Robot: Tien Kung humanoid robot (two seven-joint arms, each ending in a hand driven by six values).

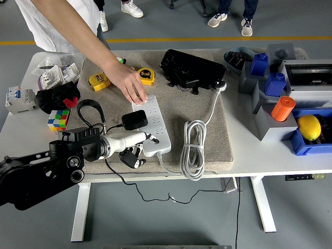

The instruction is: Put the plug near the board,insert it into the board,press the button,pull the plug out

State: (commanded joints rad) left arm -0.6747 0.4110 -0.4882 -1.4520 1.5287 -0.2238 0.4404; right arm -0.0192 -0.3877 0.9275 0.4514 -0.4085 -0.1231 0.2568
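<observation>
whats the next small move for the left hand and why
Probably press the button. The black plug already sits in the white power strip, and the left hand lies at the strip's near left edge, its fingers extended toward it. A person's hand steadies the strip's far end. Where the button sits I cannot make out, so this is tentative.

White board (152,126); black plug (134,120); yellow tape measures (99,81); orange cylinder (282,109); multicoloured cube (58,119).

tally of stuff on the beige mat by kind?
Yellow tape measures: 2
White power strip: 1
Black plug adapter: 1
Black case: 1
Coiled white cable: 1
Total: 6
</observation>
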